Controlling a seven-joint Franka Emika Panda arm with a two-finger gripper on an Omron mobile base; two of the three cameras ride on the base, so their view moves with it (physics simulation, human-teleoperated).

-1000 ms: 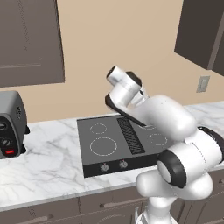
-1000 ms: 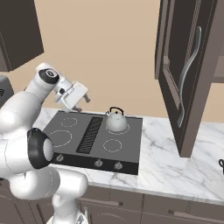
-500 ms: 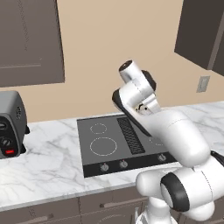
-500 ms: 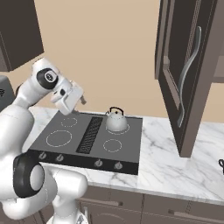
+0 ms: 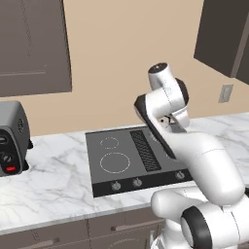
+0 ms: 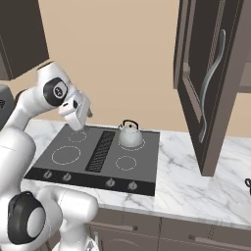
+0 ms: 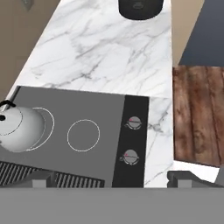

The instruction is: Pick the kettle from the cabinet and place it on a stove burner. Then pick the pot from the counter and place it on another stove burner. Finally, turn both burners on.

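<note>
The kettle point(image 6: 130, 136) is seen standing on a rear burner of the cooktop point(image 6: 63, 169), well apart from the gripper point(image 6: 78, 119), which is held in the air above the cooktop's far-left corner in the right base view. Through the hand view, the fingertips point(image 7: 40, 179) are shown spread wide with nothing between them, the kettle point(image 7: 17, 128) off to their left and the pot point(image 7: 140, 8) far ahead on the marble counter point(image 7: 105, 52)
</note>
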